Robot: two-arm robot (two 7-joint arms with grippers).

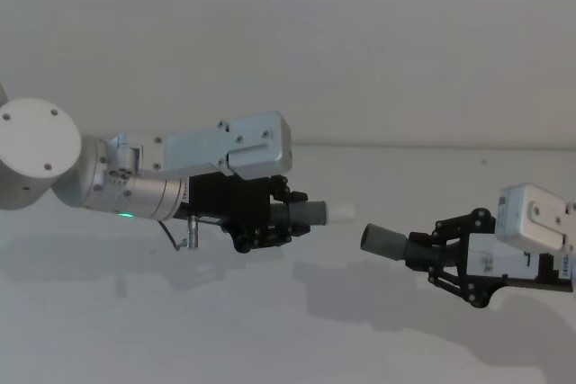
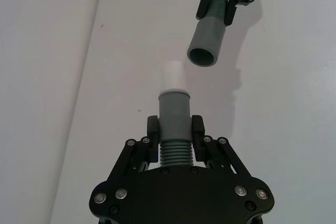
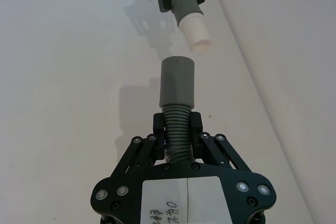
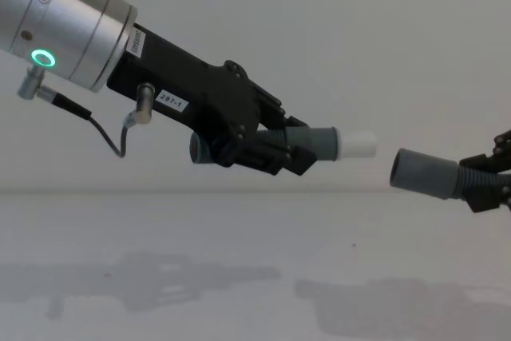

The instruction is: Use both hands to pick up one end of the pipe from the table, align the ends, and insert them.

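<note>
Pipe pieces are both held up in the air, clear of the white surface (image 1: 180, 330). On the left side, the left pincer (image 1: 290, 213) is clamped around the short tube (image 1: 310, 214), and the tube's white tip (image 1: 341, 213) points across toward the other arm. The right pincer (image 1: 434, 256) grips the ribbed hose (image 3: 177, 121) just behind its smooth grey cuff (image 1: 382, 242). Tip and cuff face each other, near but apart. The cuff's open mouth sits a little lower than the tip.
</note>
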